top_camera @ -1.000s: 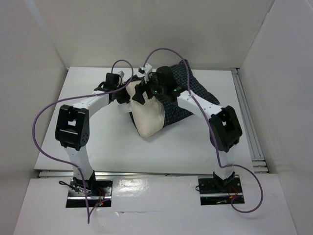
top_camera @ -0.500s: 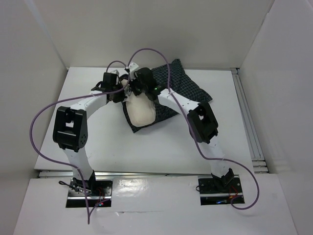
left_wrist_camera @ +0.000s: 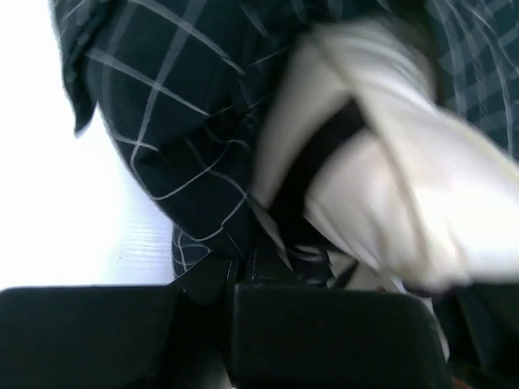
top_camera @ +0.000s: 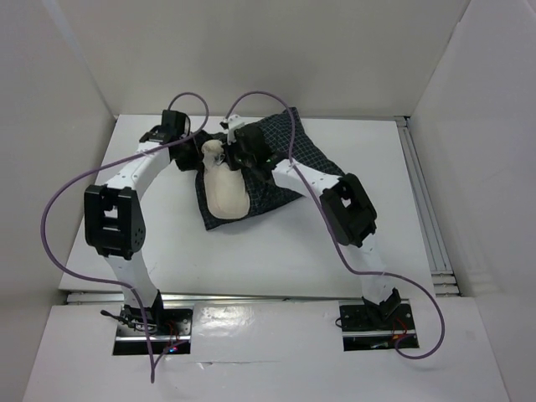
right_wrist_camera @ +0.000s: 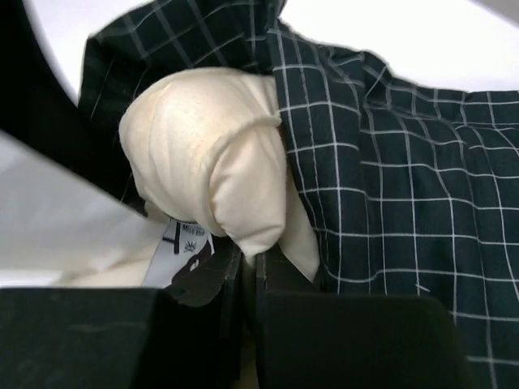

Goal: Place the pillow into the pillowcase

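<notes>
The right gripper [right_wrist_camera: 243, 263], jaws closed, pinches the pillow [right_wrist_camera: 203, 146] at its bunched corner. Beside the pillow, the left gripper [left_wrist_camera: 235, 267] clamps the pillowcase [left_wrist_camera: 162, 121] edge.

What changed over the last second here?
The pillow and pillowcase slid left, drawn by the left tool, which moved leftward. The right tool has now shut on the pillow's far end, and the pillow remains largely uncovered.

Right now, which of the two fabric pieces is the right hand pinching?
The plump cream fabric cushion: its pale bulge runs down into the shut right hand, whereas the dark green-black grid-checked cloth sack only lies alongside.
</notes>
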Controlling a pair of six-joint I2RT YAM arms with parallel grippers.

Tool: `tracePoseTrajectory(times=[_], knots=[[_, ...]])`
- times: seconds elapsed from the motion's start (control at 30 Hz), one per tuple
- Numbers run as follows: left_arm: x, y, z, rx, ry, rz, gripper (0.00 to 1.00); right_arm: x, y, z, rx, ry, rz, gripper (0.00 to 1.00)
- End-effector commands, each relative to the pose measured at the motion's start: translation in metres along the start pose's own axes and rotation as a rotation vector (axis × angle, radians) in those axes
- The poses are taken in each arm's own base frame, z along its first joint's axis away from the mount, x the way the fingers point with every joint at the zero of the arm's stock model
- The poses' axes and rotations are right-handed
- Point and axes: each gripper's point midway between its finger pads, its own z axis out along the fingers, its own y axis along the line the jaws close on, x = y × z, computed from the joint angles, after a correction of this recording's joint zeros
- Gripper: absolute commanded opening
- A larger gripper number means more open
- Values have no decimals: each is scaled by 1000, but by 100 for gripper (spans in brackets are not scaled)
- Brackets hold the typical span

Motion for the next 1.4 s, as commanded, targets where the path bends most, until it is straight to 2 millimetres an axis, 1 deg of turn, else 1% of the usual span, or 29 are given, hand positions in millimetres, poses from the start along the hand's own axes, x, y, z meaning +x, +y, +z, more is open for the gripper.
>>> tracePoseTrajectory(times=[0.0, 0.03, 0.1, 0.27, 0.33, 0.37, 0.4, 0.43, 0.47, 0.53, 0.57, 0.6, 0.67, 0.73, 0.83, 0.87, 0.9, 0.93, 0.97, 1.0, 1.07, 1.13, 1.17, 1.2, 1.23, 1.27, 1.3, 1.33, 1.37], knots=[[-138, 15, -78, -34, -388, -41, 0, 263, -81, -78, 249, 801, -53, 0], [-148, 7, -87, -15, -396, -38, 0, 269, -72, -80, 221, 819, -100, 0], [-153, -1, -85, 14, -388, -32, 0, 273, -61, -76, 192, 821, -147, 0], [-157, -19, -94, 87, -422, 4, 0, 261, 5, -45, -24, 761, -307, 0], [-168, -32, -111, 114, -455, 42, 0, 276, 21, -35, -101, 787, -301, 0], [-168, -41, -116, 160, -447, 70, 0, 260, 29, -21, -109, 756, -266, 0], [-166, -47, -121, 193, -443, 89, 0, 281, 42, -15, -182, 802, -211, 0], [-154, -56, -120, 227, -414, 104, 0, 279, 39, -8, -187, 816, -167, 0], [-148, -70, -135, 284, -429, 177, 0, 243, 45, 16, -186, 731, -165, 0], [-127, -85, -134, 315, -427, 242, 0, 259, 40, 25, -170, 783, -175, 0], [-121, -89, -138, 325, -434, 267, 0, 243, 42, 36, -172, 738, -179, 0], [-119, -94, -156, 344, -470, 293, 0, 246, 36, 37, -164, 753, -170, 0], [-105, -97, -159, 372, -463, 325, 0, 265, 37, 37, -203, 787, -119, 0], [-102, -107, -183, 412, -510, 364, 0, 260, 31, 34, -202, 788, -76, 0], [-117, -114, -201, 428, -594, 384, 0, 273, 48, 25, -244, 827, -146, 0], [-144, -123, -226, 424, -681, 381, 0, 276, 54, 22, -251, 841, -153, 0], [-167, -118, -233, 347, -732, 358, 0, 278, 61, 18, -273, 854, -162, 0], [-166, -114, -228, 306, -665, 357, 0, 279, 61, 12, -272, 879, -159, 0], [-179, -116, -232, 293, -663, 360, 0, 282, 65, 10, -287, 889, -136, 0], [-205, -133, -245, 323, -710, 369, 0, 289, 69, 4, -293, 914, -140, 0], [-207, -144, -247, 366, -681, 387, 0, 302, 76, -6, -281, 970, -168, 0], [-203, -159, -258, 473, -682, 413, 0, 299, 85, -8, -282, 977, -190, 0], [-189, -160, -257, 508, -635, 408, 0, 296, 85, -6, -288, 967, -201, 0], [-169, -163, -232, 567, -560, 407, 0, 296, 87, -6, -298, 967, -196, 0], [-160, -164, -256, 605, -589, 427, 0, 300, 83, -6, -300, 975, -182, 0], [-152, -163, -257, 616, -583, 431, 0, 295, 84, -5, -300, 967, -183, 0], [-141, -156, -243, 608, -548, 414, 0, 297, 86, -4, -312, 966, -177, 0], [-129, -157, -248, 639, -531, 448, 0, 295, 82, -2, -306, 965, -170, 0], [-120, -161, -267, 664, -551, 475, 0, 292, 82, 0, -307, 955, -171, 0]])
